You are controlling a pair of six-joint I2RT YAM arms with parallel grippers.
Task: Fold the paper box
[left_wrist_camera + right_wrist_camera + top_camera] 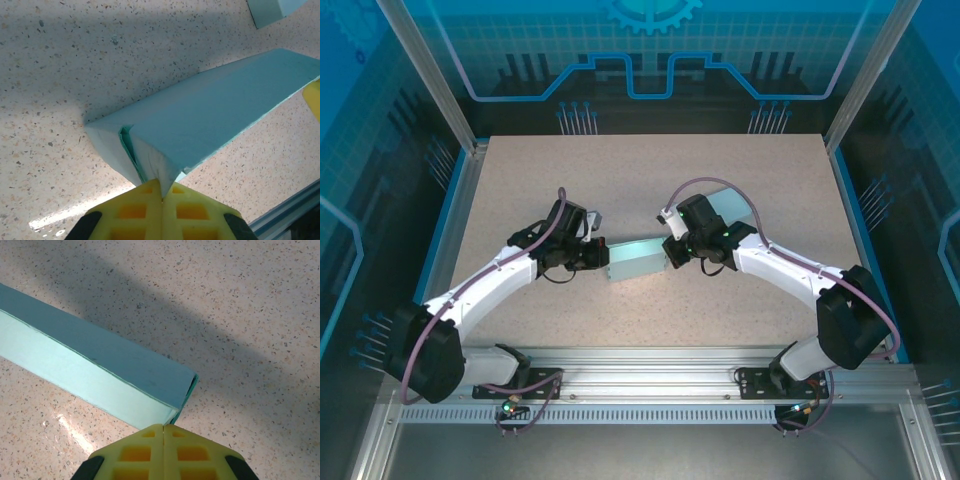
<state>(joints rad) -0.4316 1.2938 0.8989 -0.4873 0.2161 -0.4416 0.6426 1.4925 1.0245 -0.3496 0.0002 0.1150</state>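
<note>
**Inspector:** Where was the paper box [640, 263] at the time of your check?

**Operator:** I found it held up above the worktop [570, 170], about midway between the left and right edges and somewhat nearer the near edge than the far one. It was a long, narrow teal form, running left to right between the two arms.

**Inspector:** State of the left gripper [601, 256]?

**Operator:** In the left wrist view I saw its yellow fingers [140, 210] pressed together, with the tips against the left end of the paper box [215, 115]. That end showed pale flaps meeting at a narrow seam. A paper edge was caught between the tips.

**Inspector:** And the right gripper [673, 256]?

**Operator:** Likewise pressed together. In the right wrist view its tips [163, 429] sat at the lower corner of the right end of the paper box [100, 365], where I noted a thin dark gap along the end edge. Whether they touched the card, I could not tell.

**Inspector:** Anything on the surface?

**Operator:** I noted a second teal piece [728, 203], lying towards the far right corner from the box, apart from it and partly under the right arm's cable.
</note>
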